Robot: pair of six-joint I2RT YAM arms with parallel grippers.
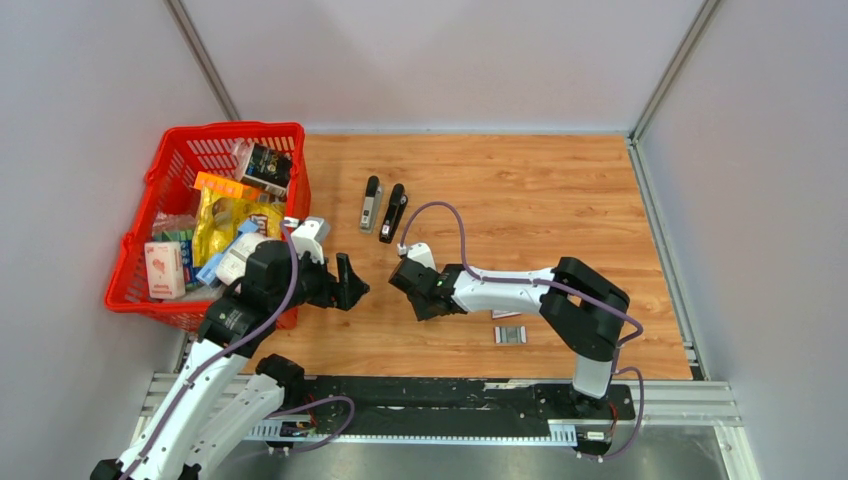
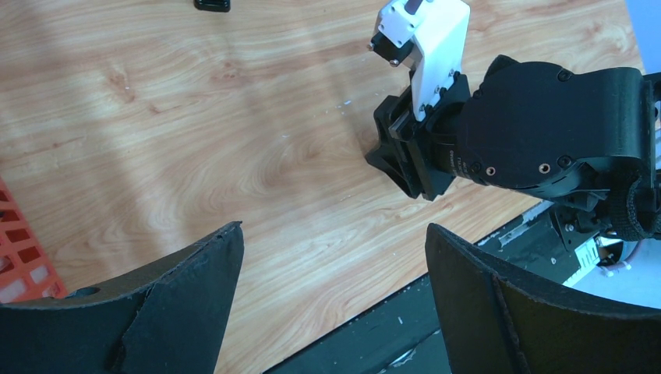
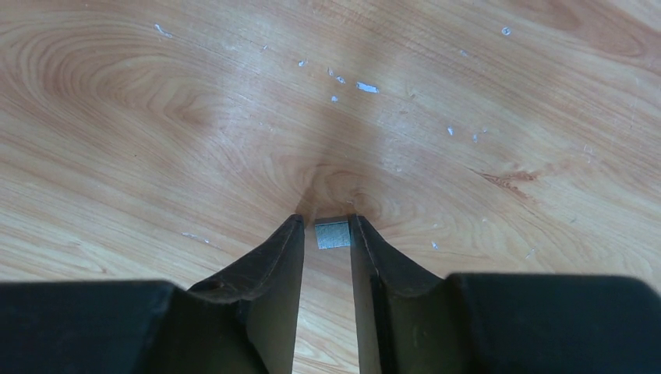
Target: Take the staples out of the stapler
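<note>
Tabletop [image 1: 520,200] is light wood grain and fills the middle of the top view. Next biggest thing is the red basket [image 1: 170,190] at the upper left, crammed with snack packets and small cartons. Left arm comes up from the bottom left, and the left gripper [image 1: 347,283] sits just right of the basket's near corner. In its own wrist view the left gripper [image 2: 334,234] has both black fingers spread wide, with bare wood and the dark table edge between them. Right arm reaches in from the lower right towards the middle, so the right gripper [image 1: 408,280] ends up tip to tip with the left one, close but not touching. Two black staplers [image 1: 382,208] lie side by side above the grippers, near the upper centre. The left-hand one shows a silvery strip along its length. A small red-and-white box [image 1: 505,315] peeks out from under the right forearm. Just below it lies a flat greyish thing [image 1: 511,334] that I can't make out. Smallest bit: the staples [image 3: 333,234], a short silvery strip, sit right between the right gripper [image 3: 326,220] tips in the right wrist view. Jaws are drawn in close around it but not clamped. The right-hand finger looks to be against it, and a sliver of wood shows on the other side. The strip is still lying on the wood.
</note>
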